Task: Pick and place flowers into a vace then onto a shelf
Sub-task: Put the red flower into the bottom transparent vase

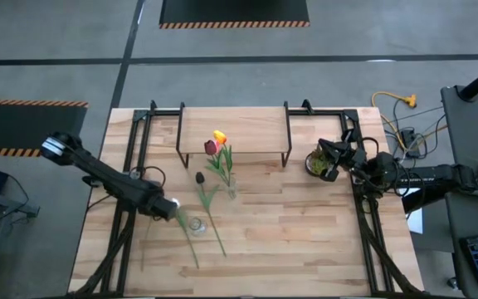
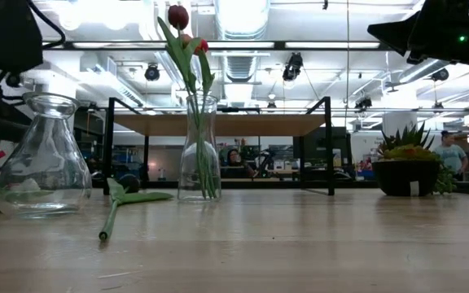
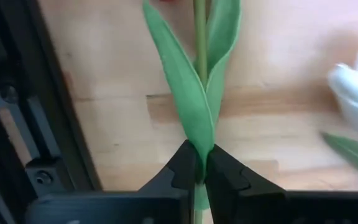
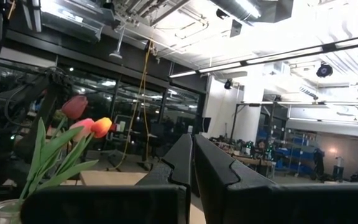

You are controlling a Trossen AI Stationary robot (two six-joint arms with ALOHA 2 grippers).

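My left gripper (image 1: pixel 163 208) (image 3: pixel 199 171) is low over the table's left part, shut on a green tulip stem with leaves (image 3: pixel 194 93); the flower's head is out of view. A white tulip (image 1: pixel 173 203) (image 3: pixel 356 93) lies beside it. An empty glass vase (image 1: pixel 196 223) (image 2: pixel 43 159) stands close by. A second vase (image 1: pixel 231 188) (image 2: pixel 199 150) holds red, pink and orange tulips (image 1: pixel 216 143) (image 4: pixel 82 127). A dark maroon tulip (image 1: pixel 200 178) (image 2: pixel 127 185) lies flat on the table. The shelf (image 1: pixel 247 133) (image 2: pixel 218 124) stands at the far edge. My right gripper (image 1: pixel 329 162) (image 4: pixel 192 162) is shut on nothing. My left gripper pinches the tulip between its two fingers at the point where a long leaf wraps the stem (image 3: pixel 199 163). The fingers lie across the stem, which runs straight ahead of them over the tabletop. Whether the flower rests on the wood, I cannot tell.
A small spiky potted plant (image 1: pixel 315 162) (image 2: pixel 405 167) sits on the table well below my right gripper, near the shelf's right legs. Black frame rails (image 1: pixel 131 178) run along both table sides. Bare wood (image 1: pixel 305 241) lies toward the near edge. People show in the room beyond (image 2: pixel 450 150).
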